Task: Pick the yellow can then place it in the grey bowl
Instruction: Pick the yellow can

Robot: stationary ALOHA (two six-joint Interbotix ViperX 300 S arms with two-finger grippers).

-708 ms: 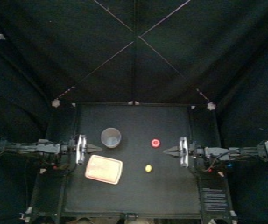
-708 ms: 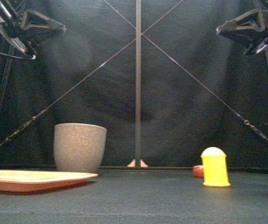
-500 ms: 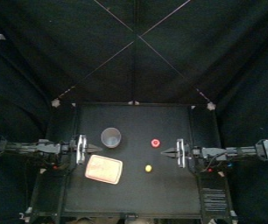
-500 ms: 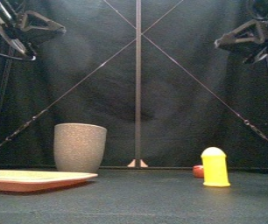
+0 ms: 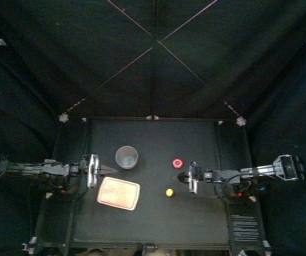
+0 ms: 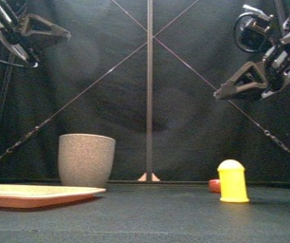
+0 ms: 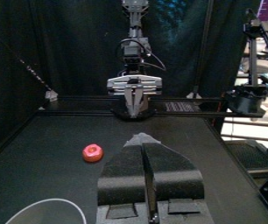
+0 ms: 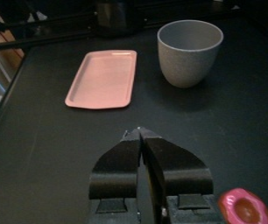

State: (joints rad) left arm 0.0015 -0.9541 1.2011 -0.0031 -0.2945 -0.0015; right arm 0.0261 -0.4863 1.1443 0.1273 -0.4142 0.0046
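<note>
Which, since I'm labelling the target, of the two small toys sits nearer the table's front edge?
The yellow can, tall and upright; the small red toy lies farther back.

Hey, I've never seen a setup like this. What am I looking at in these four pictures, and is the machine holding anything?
It is a robot with two black arms at a small black table, one arm on each side. One picture looks down from high above, one looks level from the table's front edge, and two come from cameras on the wrists, showing that arm's own jaws at the bottom. On the table are a grey cup, a flat pink tray, a small yellow can and a little red toy. The left gripper and the right gripper both have their jaws closed on nothing; neither touches the can.
</note>
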